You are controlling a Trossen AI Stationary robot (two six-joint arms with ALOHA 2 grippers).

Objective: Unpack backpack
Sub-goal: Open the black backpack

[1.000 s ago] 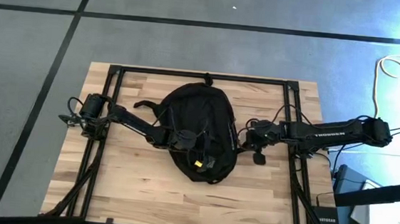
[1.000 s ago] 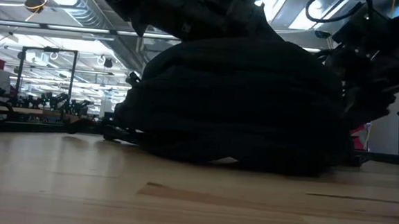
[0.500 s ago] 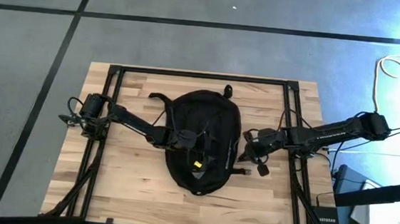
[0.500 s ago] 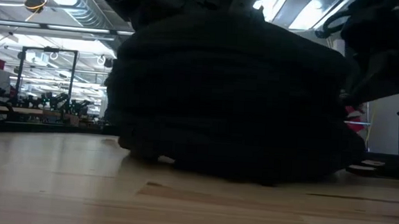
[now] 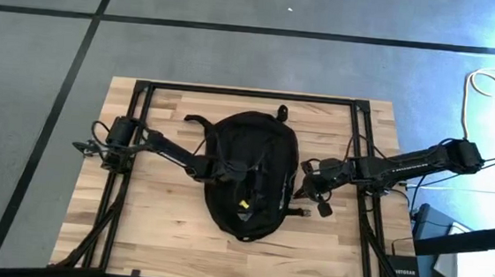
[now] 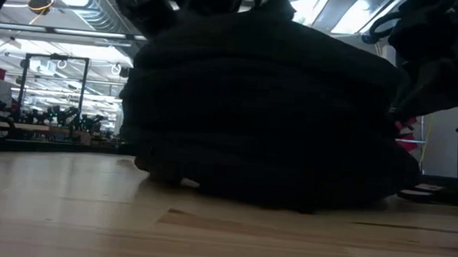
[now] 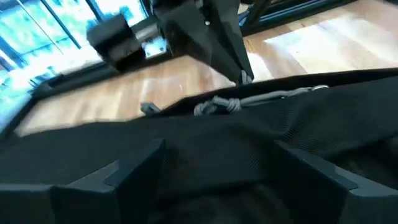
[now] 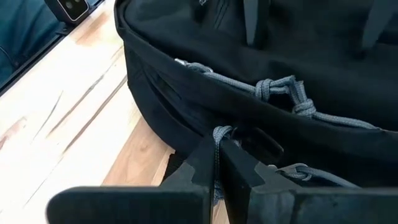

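- High view: backpack (image 5: 252, 170) flat at mid-table (image 5: 161, 220), between both arms; nothing unpacked yet, unzipping apparently still underway.
- Right gripper (image 8: 219, 163) at the pack's right edge, clamped on a grey zipper cord (image 8: 219, 135).
- Left gripper (image 7: 214, 165) over the pack's top, fingers apart, gripping nothing.

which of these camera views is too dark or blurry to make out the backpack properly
Low view: the backpack is a backlit black mass against bright ceiling lights. Left wrist view: soft, motion-blurred fabric. Right wrist view: sharp, cord clear. High view: evenly lit.
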